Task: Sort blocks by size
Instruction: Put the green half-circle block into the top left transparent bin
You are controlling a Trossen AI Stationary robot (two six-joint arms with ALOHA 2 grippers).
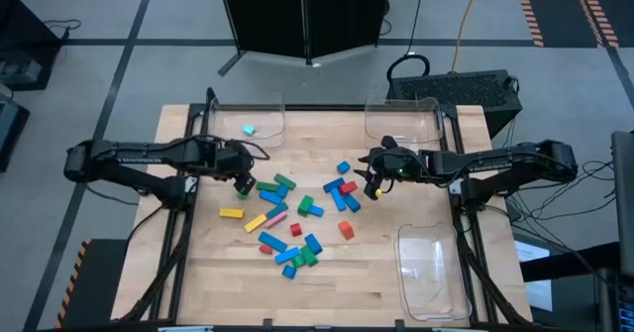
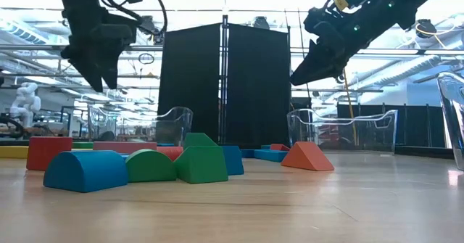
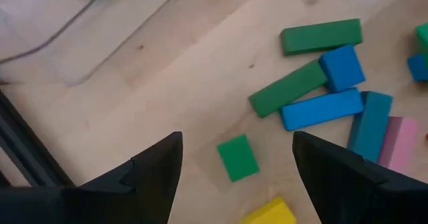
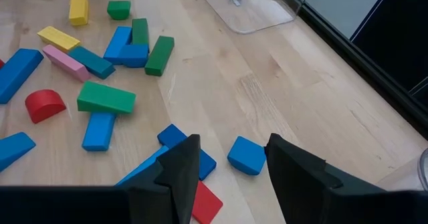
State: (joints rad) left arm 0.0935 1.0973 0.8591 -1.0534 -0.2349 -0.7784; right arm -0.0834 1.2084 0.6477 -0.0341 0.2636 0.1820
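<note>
Wooden table on a grey floor marked with dark lines and orange-black hazard tape. A black 2-panel screen stands behind the table on a metal foot. A black case sits at the far right corner beside a yellow cable. Overhead, ceiling trusses with bright lighting; a white figure stands at far left.

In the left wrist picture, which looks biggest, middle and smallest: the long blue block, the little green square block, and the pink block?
1. Long blue block, clearly largest.
2 and 3. Little green square block and pink block: unsure, since the pink one is cut off by the picture's edge and the gripper finger.
</note>
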